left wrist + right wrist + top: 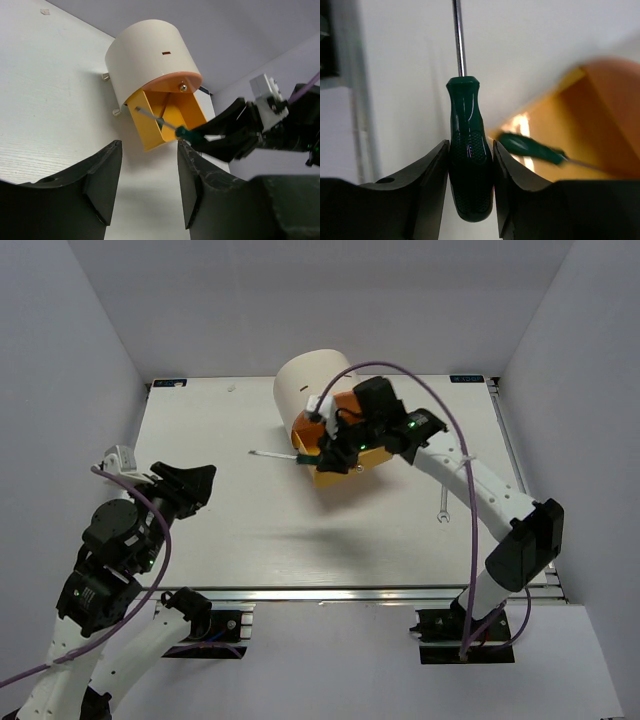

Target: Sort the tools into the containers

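The cream cabinet (308, 380) lies on the table with its yellow drawer (345, 474) swung open under the orange drawer (305, 428). My right gripper (335, 447) is shut on the green-handled screwdriver (469, 150), just over the yellow drawer's open edge, with the shaft (272, 454) pointing left. The left wrist view shows the shaft (152, 116) crossing the yellow drawer (150, 132). A second green-handled screwdriver (530, 148) lies inside the yellow drawer (580, 135). A silver spanner (446, 505) lies on the table at the right. My left gripper (192, 484) is open and empty at the left (147, 185).
The metal knob (183, 87) of the orange drawer (172, 81) faces the left wrist camera. The purple cable (440, 405) arcs over the right arm. The table's near edge rail (330, 592) runs along the front. White walls close in the table on three sides.
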You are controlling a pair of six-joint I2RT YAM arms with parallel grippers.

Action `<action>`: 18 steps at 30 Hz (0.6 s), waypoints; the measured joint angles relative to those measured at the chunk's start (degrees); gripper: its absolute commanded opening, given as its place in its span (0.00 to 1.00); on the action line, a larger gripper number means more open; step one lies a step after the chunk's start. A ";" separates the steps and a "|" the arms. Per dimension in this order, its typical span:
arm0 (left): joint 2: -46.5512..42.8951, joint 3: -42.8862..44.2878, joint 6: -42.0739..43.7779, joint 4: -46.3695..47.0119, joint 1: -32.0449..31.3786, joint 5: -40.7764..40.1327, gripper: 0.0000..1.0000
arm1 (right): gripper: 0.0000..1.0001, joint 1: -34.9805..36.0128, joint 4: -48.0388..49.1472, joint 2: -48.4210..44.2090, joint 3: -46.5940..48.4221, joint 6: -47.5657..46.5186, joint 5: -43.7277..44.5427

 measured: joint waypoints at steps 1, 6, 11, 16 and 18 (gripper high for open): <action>0.02 -0.79 0.00 0.63 0.00 0.37 0.58 | 0.00 -3.08 -1.07 -0.04 0.35 -2.12 0.66; 1.55 -3.96 0.09 3.80 0.00 2.49 0.59 | 0.00 -16.92 -8.55 3.15 4.83 -14.73 3.76; 4.74 -5.03 0.92 6.43 0.00 4.17 0.60 | 0.00 -22.12 -13.20 6.60 8.44 -24.70 5.88; 6.84 -6.23 1.55 8.96 0.00 6.01 0.61 | 0.00 -22.16 -15.78 10.29 9.33 -31.45 7.21; 6.97 -6.99 1.55 9.77 0.00 6.60 0.61 | 0.00 -22.01 -16.50 12.13 9.94 -32.48 7.54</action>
